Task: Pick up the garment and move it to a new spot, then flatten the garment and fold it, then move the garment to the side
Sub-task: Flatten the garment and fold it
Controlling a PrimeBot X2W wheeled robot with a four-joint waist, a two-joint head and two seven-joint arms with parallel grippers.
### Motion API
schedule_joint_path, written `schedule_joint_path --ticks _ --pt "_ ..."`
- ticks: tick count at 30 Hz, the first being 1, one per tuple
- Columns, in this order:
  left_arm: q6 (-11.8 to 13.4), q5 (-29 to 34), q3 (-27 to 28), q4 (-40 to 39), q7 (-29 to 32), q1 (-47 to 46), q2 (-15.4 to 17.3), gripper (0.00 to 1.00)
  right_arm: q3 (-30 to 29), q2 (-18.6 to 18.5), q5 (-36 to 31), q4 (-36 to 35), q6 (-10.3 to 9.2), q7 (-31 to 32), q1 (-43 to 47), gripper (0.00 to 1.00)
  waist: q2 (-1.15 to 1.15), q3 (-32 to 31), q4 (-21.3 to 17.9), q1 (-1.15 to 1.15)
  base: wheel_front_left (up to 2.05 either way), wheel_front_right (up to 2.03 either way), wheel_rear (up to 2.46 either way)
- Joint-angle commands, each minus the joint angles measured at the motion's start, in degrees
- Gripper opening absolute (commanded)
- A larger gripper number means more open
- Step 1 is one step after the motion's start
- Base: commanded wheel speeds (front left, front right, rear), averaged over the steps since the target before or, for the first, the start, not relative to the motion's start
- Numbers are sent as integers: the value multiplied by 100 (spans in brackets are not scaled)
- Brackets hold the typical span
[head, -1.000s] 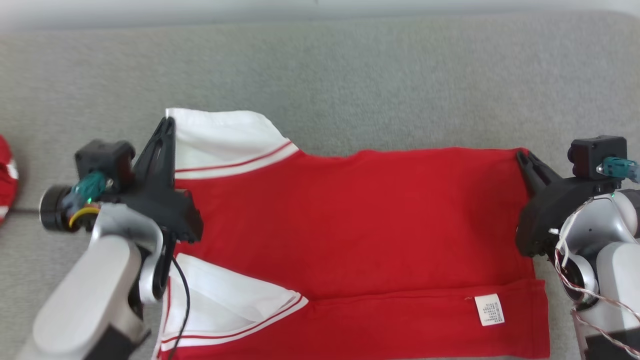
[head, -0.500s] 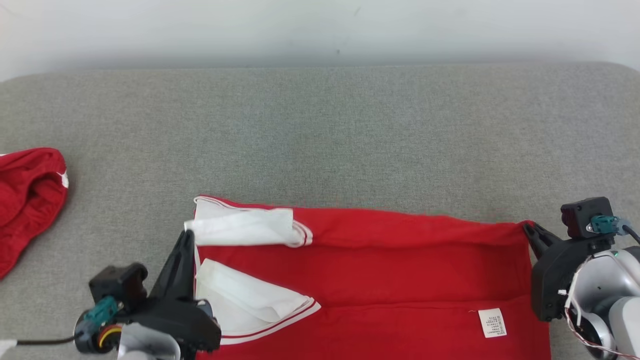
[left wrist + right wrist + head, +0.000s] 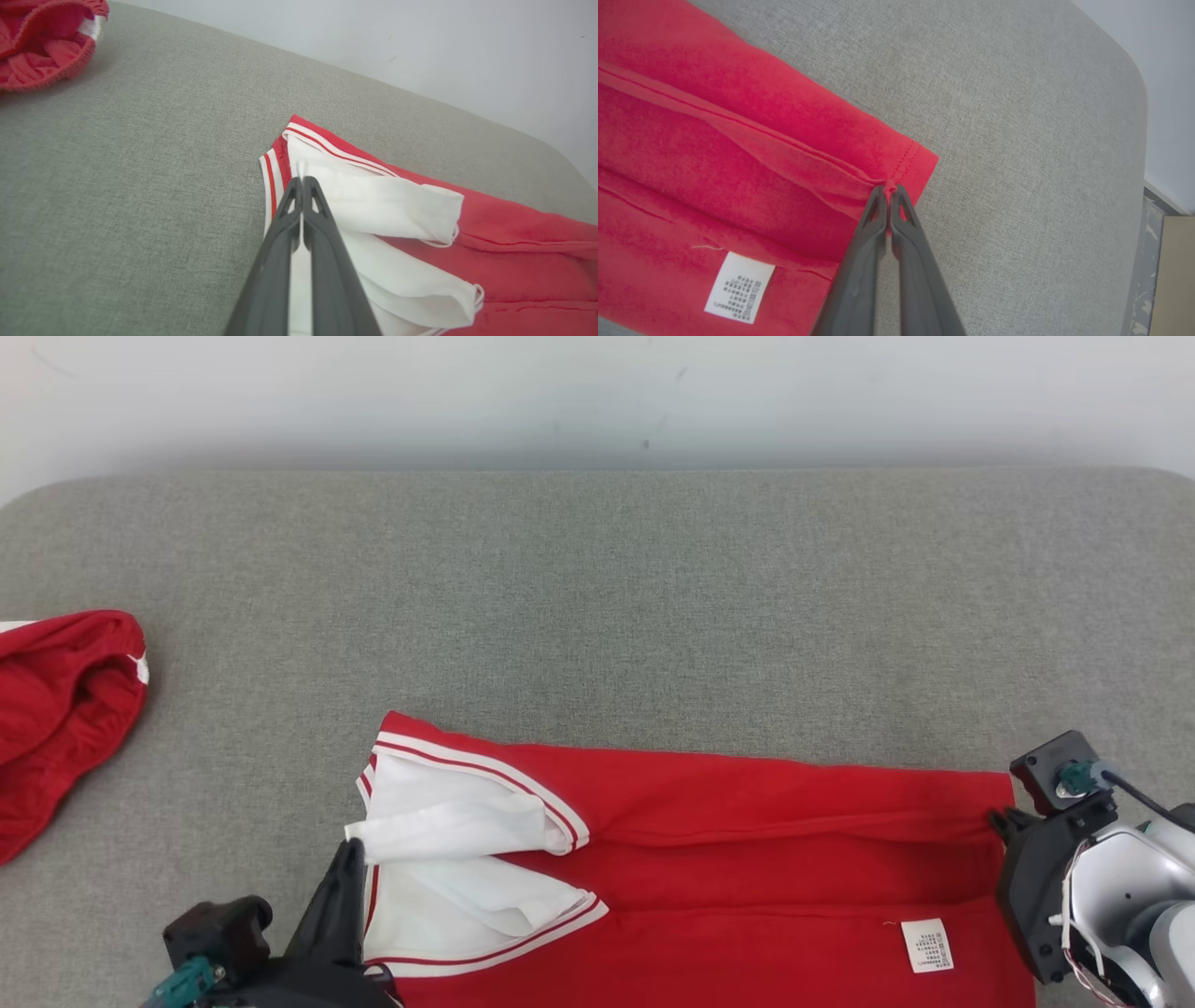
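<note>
A red shirt (image 3: 747,821) with white sleeves (image 3: 457,821) lies on the grey cloth table (image 3: 597,597). It sits at the near side of the table, close to the robot, stretched long from left to right. The sleeves end is on the left and the bottom hem is on the right. Long folds run across the red cloth from side to side. The two white sleeves lie one over the other, each with thin red and white stripes along its edge.

The left gripper (image 3: 350,854) is at the sleeves end. In the left wrist view, the left gripper (image 3: 301,182) has its jaws pressed together, and a thin bit of white sleeve cloth is pinched between them at the tips.

The right gripper (image 3: 999,819) is at the other end, at the far right corner of the shirt. In the right wrist view, the right gripper (image 3: 889,189) has its jaws tight together too, clamped on a small bit of red cloth at the stitched hem (right by the corner).

A little white label (image 3: 929,945) with tiny print lies on the red cloth near the right end. It also shows in the right wrist view (image 3: 738,287), close to the jaws but not touching them.

Another red piece of clothing (image 3: 56,709) lies bunched up at the left edge of the table, well apart from the shirt. A pale wall (image 3: 597,392) stands behind the table.
</note>
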Motion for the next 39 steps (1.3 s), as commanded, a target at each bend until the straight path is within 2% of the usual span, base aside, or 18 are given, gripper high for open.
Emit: schedule_joint_path --ticks 1,4,10,11,12,22,23,25,30,35,39 --pt "-24 -65 -23 -2 -4 132 -11 0 163 -156 72 -14 4 83 -28 0 0 -9 10 0 0 0 0" --pt "5 -93 -41 -5 -19 251 -14 0 437 -361 77 -19 4 197 -105 0 0 -19 18 0 0 0 0" --pt "28 -121 -115 43 -49 407 -76 0 708 -519 242 67 4 390 -243 0 0 -7 49 0 0 0 0" --pt "27 -104 -128 72 -51 395 -77 0 666 -479 267 92 4 409 -264 36 0 -3 58 0 0 0 0" --pt "24 -83 -140 90 -60 377 -82 0 618 -425 272 124 4 450 -257 100 0 -1 65 0 0 0 0" --pt "15 42 -274 326 -40 347 -57 0 273 -126 259 20 4 445 -150 100 0 -60 57 0 0 0 0" --pt "16 63 -298 359 -33 346 -47 44 196 -66 257 -12 4 416 -118 100 0 -75 49 0 0 0 0" --pt "55 159 -370 447 -3 355 -3 100 49 71 230 -94 4 305 -88 100 0 -111 34 0 0 0 0" --pt "108 365 -451 614 -91 440 134 100 -577 557 130 -336 4 -53 202 100 0 -226 43 0 0 0 0" --pt "142 759 -300 556 -620 437 202 100 -1610 1578 92 -749 4 -696 658 100 0 -361 117 0 0 0 0" --pt "-9 1184 172 204 -738 474 -27 100 -2163 2426 23 -914 6 -1347 1008 100 0 -526 181 0 0 0 0"
